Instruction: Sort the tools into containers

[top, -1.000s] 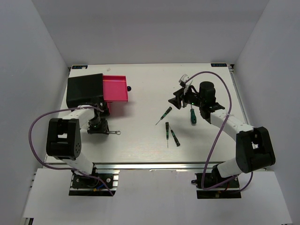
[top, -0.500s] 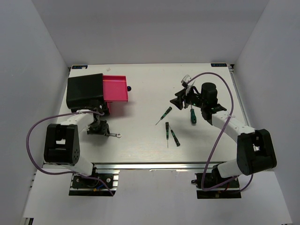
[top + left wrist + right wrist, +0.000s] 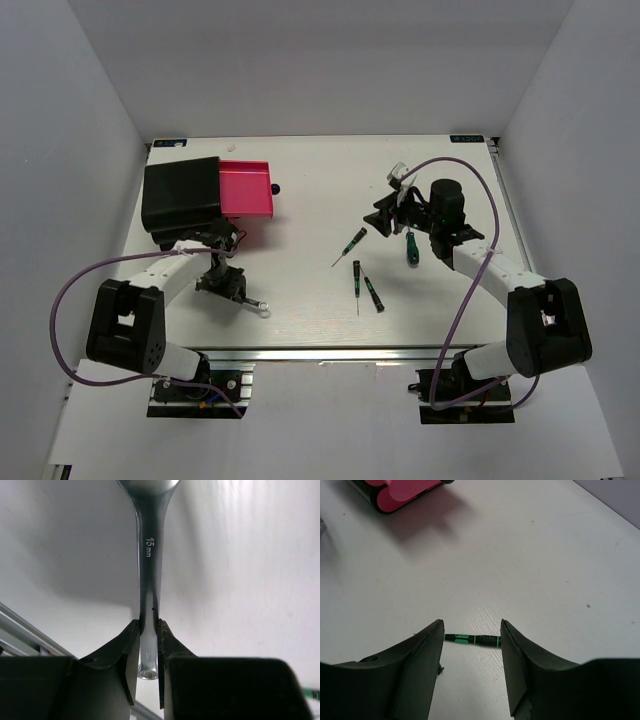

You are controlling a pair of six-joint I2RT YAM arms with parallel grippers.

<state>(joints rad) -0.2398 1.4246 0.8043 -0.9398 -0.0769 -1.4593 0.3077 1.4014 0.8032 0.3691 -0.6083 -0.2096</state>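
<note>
My left gripper (image 3: 240,296) is shut on the shank of the small silver wrench (image 3: 149,555), whose far end (image 3: 263,309) sticks out to the right. The black cabinet (image 3: 182,195) stands at the back left with one pink drawer (image 3: 246,190) pulled open. My right gripper (image 3: 385,216) hangs open above a slim black-and-green screwdriver (image 3: 472,639), which lies on the table between the fingers. Two more slim screwdrivers (image 3: 356,275) (image 3: 373,294) lie mid-table, and the bigger green-handled one (image 3: 410,247) lies beside the right arm.
The open drawer's black knob (image 3: 275,188) points right. Pink drawer fronts (image 3: 405,490) show at the top left of the right wrist view. The table's metal front rail (image 3: 330,352) runs a little in front of the wrench's end. White walls enclose the table on three sides.
My left gripper has closed on the wrench and swung with it toward the front right. The right gripper has barely moved, its jaws slightly narrower.
</note>
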